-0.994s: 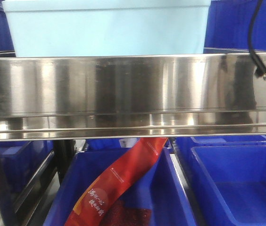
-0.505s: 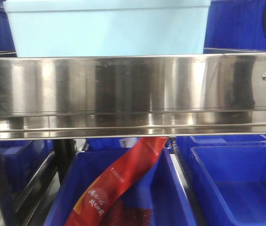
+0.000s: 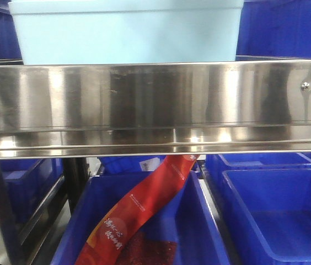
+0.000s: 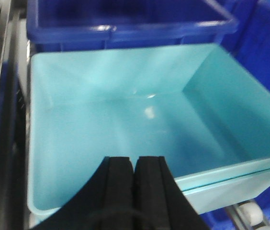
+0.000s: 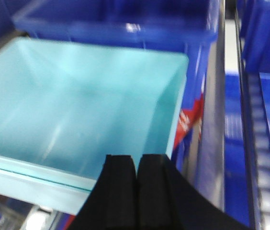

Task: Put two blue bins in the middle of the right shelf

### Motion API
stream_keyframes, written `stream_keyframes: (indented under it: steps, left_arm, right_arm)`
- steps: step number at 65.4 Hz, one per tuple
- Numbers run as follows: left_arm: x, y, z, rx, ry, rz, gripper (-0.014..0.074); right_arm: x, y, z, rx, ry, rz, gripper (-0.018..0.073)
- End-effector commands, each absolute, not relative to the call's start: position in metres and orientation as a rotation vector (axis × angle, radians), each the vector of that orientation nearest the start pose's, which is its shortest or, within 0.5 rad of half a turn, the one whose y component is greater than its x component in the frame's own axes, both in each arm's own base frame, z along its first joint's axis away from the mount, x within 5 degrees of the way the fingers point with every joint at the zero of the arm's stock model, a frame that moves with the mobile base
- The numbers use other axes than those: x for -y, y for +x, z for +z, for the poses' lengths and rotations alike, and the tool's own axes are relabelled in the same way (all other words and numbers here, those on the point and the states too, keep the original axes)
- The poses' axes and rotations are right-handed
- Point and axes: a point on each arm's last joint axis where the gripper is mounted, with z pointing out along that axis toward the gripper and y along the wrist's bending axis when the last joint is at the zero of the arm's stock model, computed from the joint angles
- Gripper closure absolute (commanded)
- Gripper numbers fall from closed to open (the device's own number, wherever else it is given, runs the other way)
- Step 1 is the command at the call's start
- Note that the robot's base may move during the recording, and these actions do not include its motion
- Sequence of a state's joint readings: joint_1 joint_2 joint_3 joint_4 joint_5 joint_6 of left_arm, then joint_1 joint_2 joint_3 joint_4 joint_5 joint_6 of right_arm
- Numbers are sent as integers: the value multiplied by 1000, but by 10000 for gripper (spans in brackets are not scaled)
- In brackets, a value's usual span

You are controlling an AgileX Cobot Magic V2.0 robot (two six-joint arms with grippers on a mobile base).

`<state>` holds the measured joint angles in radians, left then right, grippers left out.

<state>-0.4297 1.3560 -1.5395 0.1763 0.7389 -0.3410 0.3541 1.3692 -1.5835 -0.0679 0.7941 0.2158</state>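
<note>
Both my tools are clenched on nothing. My left gripper (image 4: 135, 167) sits at the bottom centre of its wrist view, black pads pressed together, hovering over the near rim of the pale turquoise rectangular plastic bin (image 4: 125, 129), which looks empty. My right gripper (image 5: 136, 165) is likewise closed tight at the bottom of its view, above that same bin's near right corner.

In the front view the pale bin (image 3: 128, 33) stands across the top of the frame on the stainless steel shelf rail (image 3: 155, 105). Dark blue plastic bins lie behind it in both wrist views (image 4: 125, 19), and more sit in the lower half of the front view: one at lower right (image 3: 279, 215), apparently empty, and one at lower centre (image 3: 191, 221) holding a red printed packet (image 3: 139, 212) leaning up toward the rail.

My judgement of the risks: with both jaws closed I cannot take a rim, so descending now would only knock the bin. The pale bin may not be one of the task's blue bins at all; grabbing it could be the wrong pick. The steel rail sits close below, and a careless lift could catch a bin edge on it.
</note>
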Motion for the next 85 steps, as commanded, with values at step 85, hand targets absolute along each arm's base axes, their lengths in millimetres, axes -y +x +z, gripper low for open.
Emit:
stream_keyframes:
  steps: [85]
  left_arm:
    - [59, 128, 384, -1500, 199, -484, 707]
  right_arm:
    - [-45, 127, 411, -1481, -249, 264, 721]
